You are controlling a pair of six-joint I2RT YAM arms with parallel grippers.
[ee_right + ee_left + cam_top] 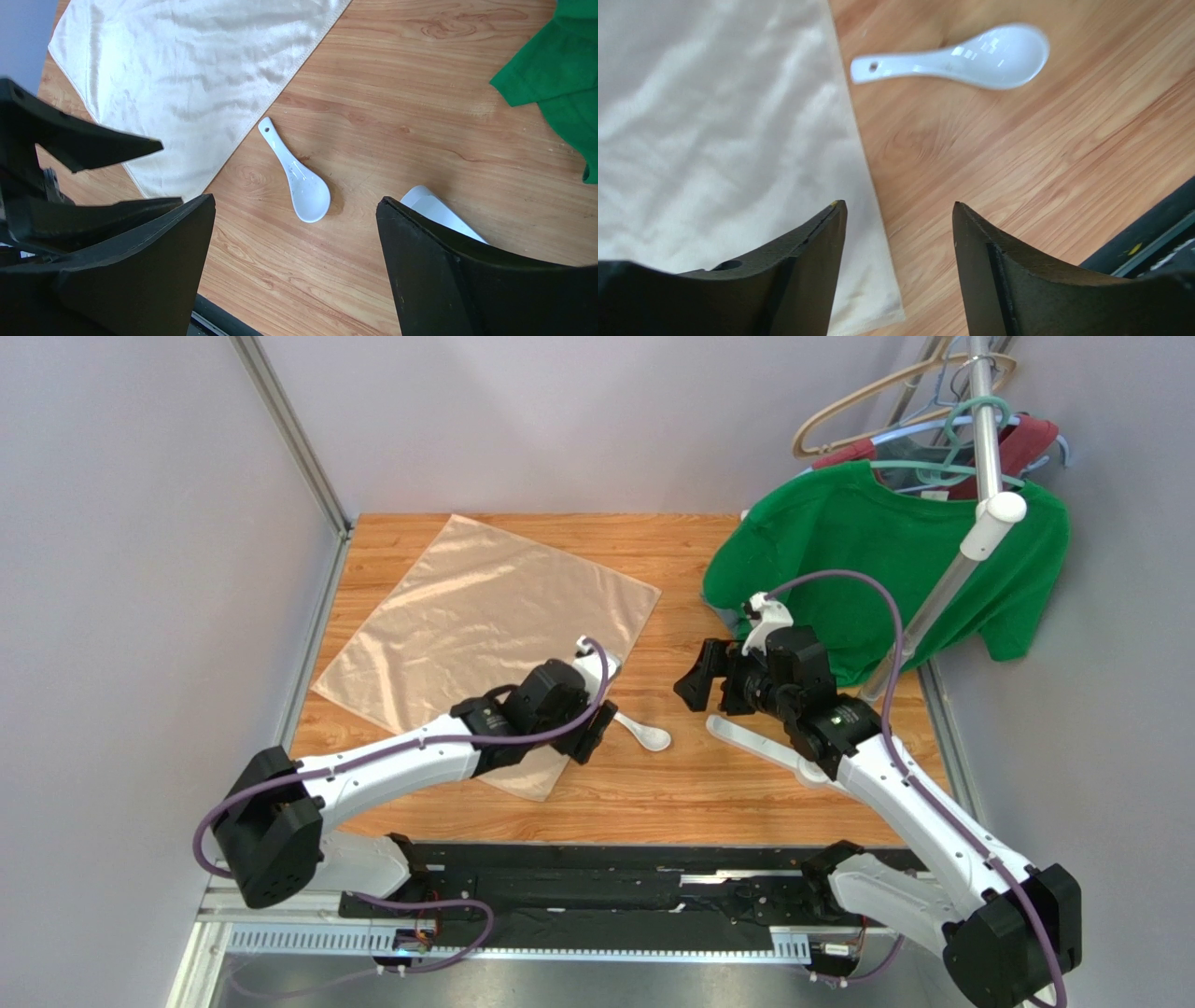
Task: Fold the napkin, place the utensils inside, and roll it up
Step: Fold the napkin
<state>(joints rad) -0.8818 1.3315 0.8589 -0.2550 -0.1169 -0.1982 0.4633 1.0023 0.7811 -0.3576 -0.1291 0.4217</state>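
The peach-tan napkin point(477, 623) lies flat and unfolded on the wooden table, left of centre. The small white spoon point(645, 734) lies on bare wood just off the napkin's near right edge. My left gripper point(589, 730) is open and empty, low over the napkin's near corner, with the spoon just right of it. In the left wrist view the napkin point(717, 140) edge runs between the gripper's point(898, 204) fingers and the spoon point(962, 59) lies ahead. My right gripper point(696, 679) is open and empty above the table, right of the spoon. The right wrist view shows that gripper point(295, 203), the spoon point(298, 175) and the napkin point(196, 63).
A green T-shirt point(884, 567) hangs on a white rack point(982, 518) at the back right, with several hangers point(912, 406) above. A white rack leg point(758, 742) lies on the table beneath my right arm and also shows in the right wrist view point(439, 210). Grey walls stand on both sides.
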